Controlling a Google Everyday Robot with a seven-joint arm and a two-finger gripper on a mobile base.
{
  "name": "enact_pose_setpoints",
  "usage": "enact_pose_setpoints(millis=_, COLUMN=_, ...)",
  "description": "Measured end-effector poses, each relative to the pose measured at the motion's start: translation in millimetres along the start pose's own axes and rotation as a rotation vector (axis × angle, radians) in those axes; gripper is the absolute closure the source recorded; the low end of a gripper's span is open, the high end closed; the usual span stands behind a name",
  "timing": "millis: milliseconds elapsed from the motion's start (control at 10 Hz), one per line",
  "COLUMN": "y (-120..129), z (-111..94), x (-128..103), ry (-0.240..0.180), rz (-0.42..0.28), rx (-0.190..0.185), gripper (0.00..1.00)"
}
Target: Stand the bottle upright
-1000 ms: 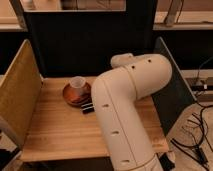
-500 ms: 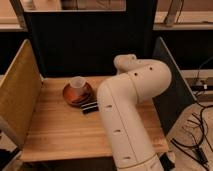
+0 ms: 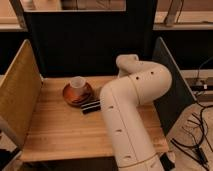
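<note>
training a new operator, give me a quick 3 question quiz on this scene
1. True or false: the cup stands on the brown plate.
2. What lies by the plate's front edge? A black bar, B spoon, C sponge.
3. Can you see the bottle or the gripper?

Key: 1 true. 2 A. 3 neither; the white arm fills the view and may be hiding both.

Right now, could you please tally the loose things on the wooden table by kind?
Translucent cup: 1
Brown plate: 1
Black bar: 1
Bottle: 0 in view
Total: 3
The gripper does not show; only the white arm is in view, reaching over the table's right side.
</note>
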Motion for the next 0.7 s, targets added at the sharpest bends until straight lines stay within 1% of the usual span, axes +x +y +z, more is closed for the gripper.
enact_pose_setpoints(millis=300, y=2, z=0, x=5, ry=0.014, rz=-0.02, rx=0.006, gripper=0.2)
enact_pose_setpoints(millis=600, y=1, z=4, x=13, ry=0.037, rz=-0.035, rx=0.02, gripper=0.2)
enact_pose_setpoints(millis=700, y=1, z=4, x=14, ry=0.039, rz=-0.036, rx=0.022, gripper=0.22)
